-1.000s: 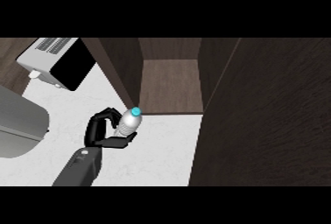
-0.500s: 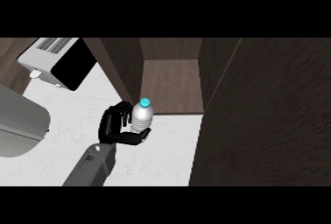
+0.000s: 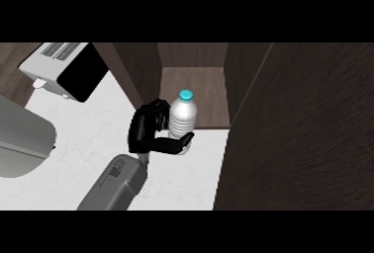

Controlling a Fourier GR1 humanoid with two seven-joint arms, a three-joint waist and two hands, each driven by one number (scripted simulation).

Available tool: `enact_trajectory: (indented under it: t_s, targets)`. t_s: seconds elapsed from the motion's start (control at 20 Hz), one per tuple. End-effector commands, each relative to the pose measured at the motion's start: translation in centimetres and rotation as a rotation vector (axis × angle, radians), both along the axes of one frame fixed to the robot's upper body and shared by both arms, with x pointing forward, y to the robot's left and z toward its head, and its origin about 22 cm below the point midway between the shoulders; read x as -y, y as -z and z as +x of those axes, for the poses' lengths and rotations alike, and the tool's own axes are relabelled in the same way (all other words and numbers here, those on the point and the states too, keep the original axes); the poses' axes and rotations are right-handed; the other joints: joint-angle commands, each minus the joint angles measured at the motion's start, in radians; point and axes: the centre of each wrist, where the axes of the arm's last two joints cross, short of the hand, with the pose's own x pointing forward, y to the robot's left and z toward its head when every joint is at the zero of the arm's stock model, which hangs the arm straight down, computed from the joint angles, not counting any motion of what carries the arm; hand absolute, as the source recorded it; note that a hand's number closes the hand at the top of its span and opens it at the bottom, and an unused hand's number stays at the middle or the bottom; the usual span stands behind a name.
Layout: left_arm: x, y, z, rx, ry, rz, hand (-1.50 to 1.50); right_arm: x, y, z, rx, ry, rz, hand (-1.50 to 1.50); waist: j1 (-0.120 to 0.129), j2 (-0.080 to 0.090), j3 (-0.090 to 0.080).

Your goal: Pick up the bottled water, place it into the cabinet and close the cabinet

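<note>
Head view, looking steeply down. Left robot hand (image 3: 146,134) clamped on the bottled water (image 3: 182,117): fingers curled round the far side of the body, thumb hooked under the lower part near the base. Gripped low and from the side, most likely to leave the blue cap (image 3: 186,94) and shoulder free to go in first. Bottle carried roughly upright, tipped slightly toward the opening, lifted off the bench (image 3: 80,133) and poised right at the front edge of the cabinet (image 3: 191,79). Not yet resting on the brown cabinet floor (image 3: 210,106), as far as can be judged from this angle. Grey forearm (image 3: 116,184) angled in from the lower left, so approaching the opening on a slant rather than straight on.

Cabinet door (image 3: 306,133) swung wide, filling the right side and standing edge-on beside the bottle. Probably the reason for the left-side approach: little room between door and bottle on the right.

Well apart at upper left, a white appliance with a dark front (image 3: 66,69); at the left edge, a grey rounded object (image 3: 18,143), unidentifiable. Neither in the way.

Right robot hand nowhere to be seen.

Judged stage: carrying done, insertion next; releasing and shutting the door left to do.
</note>
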Motion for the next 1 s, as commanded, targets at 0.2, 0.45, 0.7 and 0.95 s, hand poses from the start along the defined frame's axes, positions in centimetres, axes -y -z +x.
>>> enact_trajectory:
  t_s: [0.2,0.45,0.7,0.95]
  targets:
    - [4.0,-4.2,2.9,0.002,-0.033,0.071,1.50,1.2,-1.6,-2.2,0.049,0.004,-0.030,-1.50,-0.018,0.006,0.000]
    - [6.5,-7.2,4.0,-0.038,-0.045,0.096,1.50,1.0,-1.0,-0.6,0.040,0.039,-0.023,-1.50,-0.012,0.007,0.000]
    - [5.8,-5.7,5.1,-0.111,-0.117,0.072,1.50,1.7,-0.6,-2.5,0.036,0.009,-0.020,-1.50,-0.029,0.008,0.000]
    - [4.7,-4.9,6.6,-0.132,-0.184,0.093,1.50,2.9,-1.6,-3.1,0.030,-0.005,-0.022,-1.50,-0.026,0.009,0.000]
